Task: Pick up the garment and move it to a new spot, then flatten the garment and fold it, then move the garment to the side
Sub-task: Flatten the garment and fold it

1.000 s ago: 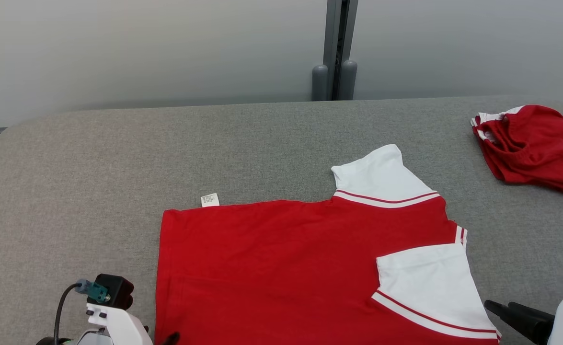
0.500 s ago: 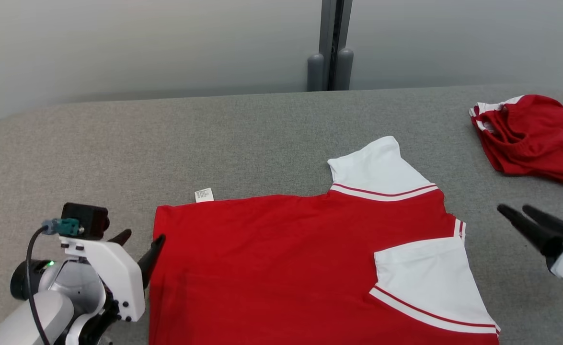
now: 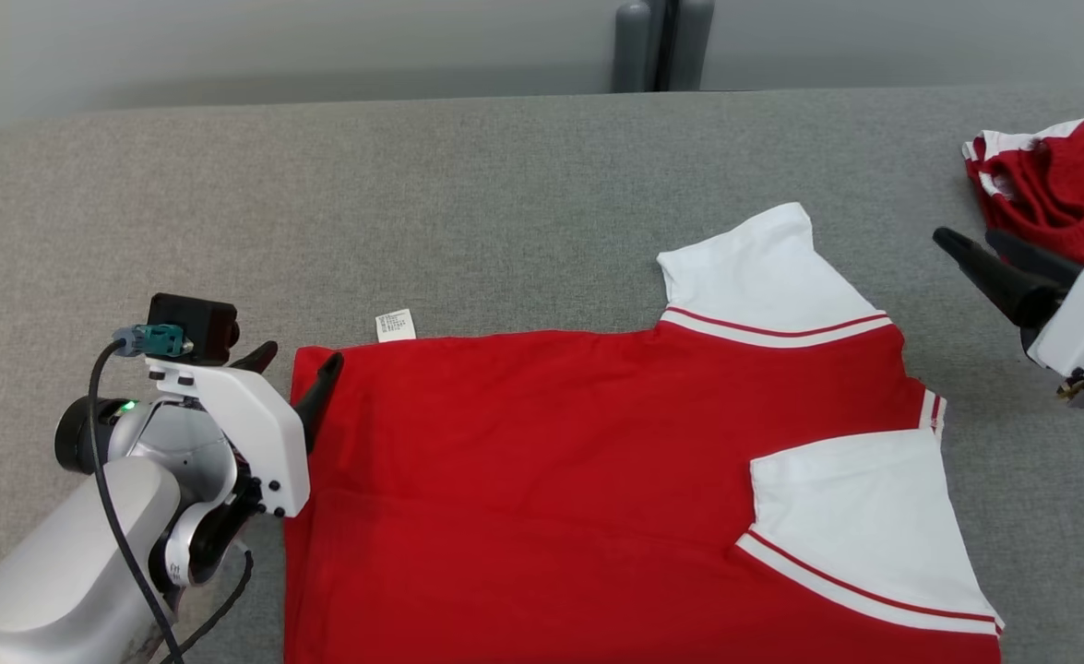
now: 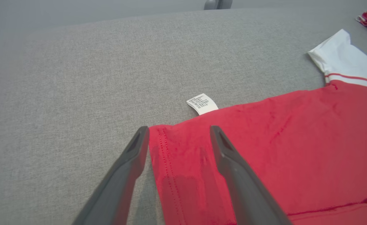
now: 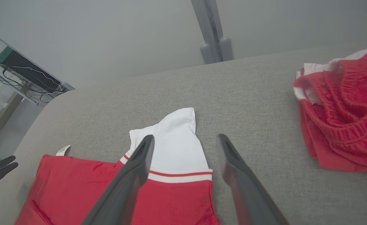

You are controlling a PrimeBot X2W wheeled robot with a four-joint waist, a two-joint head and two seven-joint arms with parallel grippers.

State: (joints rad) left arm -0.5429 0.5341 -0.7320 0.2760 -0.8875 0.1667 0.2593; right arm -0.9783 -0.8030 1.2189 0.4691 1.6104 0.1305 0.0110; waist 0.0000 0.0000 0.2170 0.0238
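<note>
The garment point(image 3: 578, 480), a red shirt with white striped sleeves, lies spread flat on the grey table point(image 3: 468, 194). One white sleeve point(image 3: 763, 281) points away from me and the other is folded in over the body at the near right. A white label point(image 3: 395, 325) sticks out at its far left corner. My left gripper point(image 3: 298, 360) is open and low at that corner; in the left wrist view the left gripper point(image 4: 179, 128) straddles the hem of the garment point(image 4: 280, 140). My right gripper point(image 3: 966, 238) is open in the air to the right of the far sleeve; the right wrist view looks past its fingers point(image 5: 139, 162) at that sleeve point(image 5: 174, 137).
A second red and white garment point(image 3: 1058, 180) lies crumpled at the table's far right, close behind my right gripper. A grey post point(image 3: 657, 46) stands behind the table's far edge. Bare grey table stretches to the left and beyond the shirt.
The head camera has tilted down. My left gripper has come up from the near edge to the shirt's far left corner. My right gripper has risen and moved away from me, level with the far sleeve.
</note>
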